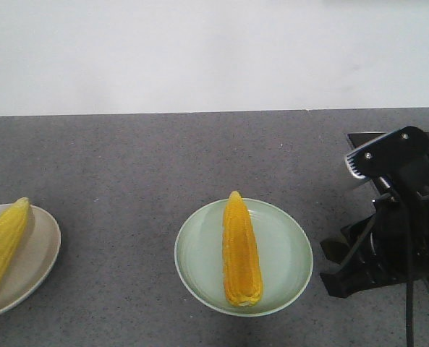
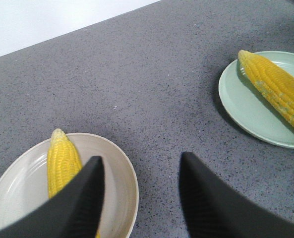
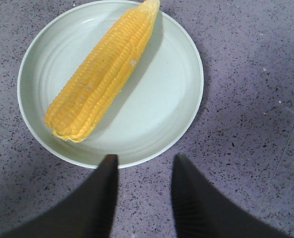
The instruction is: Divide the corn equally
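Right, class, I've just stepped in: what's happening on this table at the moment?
Nothing is being held. One deep golden cob lies on the green plate, and a paler cob lies on the beige plate. The right gripper hangs open beside the green plate; the left gripper is open over the beige plate's edge.

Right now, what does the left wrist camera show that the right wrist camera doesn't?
Only the left wrist view shows the beige plate with the paler cob lying on it, the white wall, and the open left gripper holding nothing. Only the right wrist view shows the open, empty right gripper and the green plate's whole rim. Both show the green plate, the golden cob on it, and the gray tabletop.
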Tool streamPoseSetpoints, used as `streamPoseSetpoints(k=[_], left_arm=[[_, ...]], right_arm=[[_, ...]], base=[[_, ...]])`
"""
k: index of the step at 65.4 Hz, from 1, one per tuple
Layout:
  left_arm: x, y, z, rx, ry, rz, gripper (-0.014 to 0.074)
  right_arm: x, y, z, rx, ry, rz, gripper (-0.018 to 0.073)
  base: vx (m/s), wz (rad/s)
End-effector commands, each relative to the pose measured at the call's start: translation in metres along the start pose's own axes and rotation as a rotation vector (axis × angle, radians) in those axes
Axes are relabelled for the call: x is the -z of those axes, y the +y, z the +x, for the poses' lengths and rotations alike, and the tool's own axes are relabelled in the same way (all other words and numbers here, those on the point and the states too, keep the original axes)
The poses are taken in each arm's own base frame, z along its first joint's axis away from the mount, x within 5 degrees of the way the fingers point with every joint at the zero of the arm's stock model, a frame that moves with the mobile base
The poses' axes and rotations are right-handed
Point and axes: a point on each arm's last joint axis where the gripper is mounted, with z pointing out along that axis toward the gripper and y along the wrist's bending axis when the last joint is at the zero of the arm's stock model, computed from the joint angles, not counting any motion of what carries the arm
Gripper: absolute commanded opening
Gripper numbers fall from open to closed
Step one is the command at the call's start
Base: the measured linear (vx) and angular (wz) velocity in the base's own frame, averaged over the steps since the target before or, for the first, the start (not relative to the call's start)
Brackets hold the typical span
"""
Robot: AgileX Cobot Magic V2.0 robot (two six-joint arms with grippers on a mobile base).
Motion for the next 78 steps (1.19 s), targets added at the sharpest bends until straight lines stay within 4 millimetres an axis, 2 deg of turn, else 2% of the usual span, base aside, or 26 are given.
streamPoseSetpoints(k=[1,7,17,71,78], left_arm=[[0.0047,-0.0005,-0.0114,0.014,-0.088,0.006,0.0185],[0.0047,-0.0005,-0.0114,0.014,-0.088,0.006,0.0099],[0.0047,-0.0005,-0.0114,0.014,-0.087,0.006,-0.0009],[0.0045,-0.0008,-0.0084,0.013,-0.055,0.009,-0.0006],[0.0114,0.0007,-0.0071,0.021,-0.080,-0.007,-0.0006]], right_arm=[[0.0108,0.0002,-0.0091,0.005,-0.086,0.005,0.0072],[0.0108,0.0002,-0.0091,0.005,-0.086,0.005,-0.0017],[0.0108,0.0002,-0.0091,0.005,-0.086,0.005,-0.0011],[0.0108,0.0001,-0.0091,0.007,-0.087,0.006,-0.0011],[0.0108,0.0001,-0.0091,0.007,-0.086,0.006,-0.0011]], base=[[0.00,0.00],[0.00,0.00],[0.00,0.00],[0.00,0.00],[0.00,0.00]])
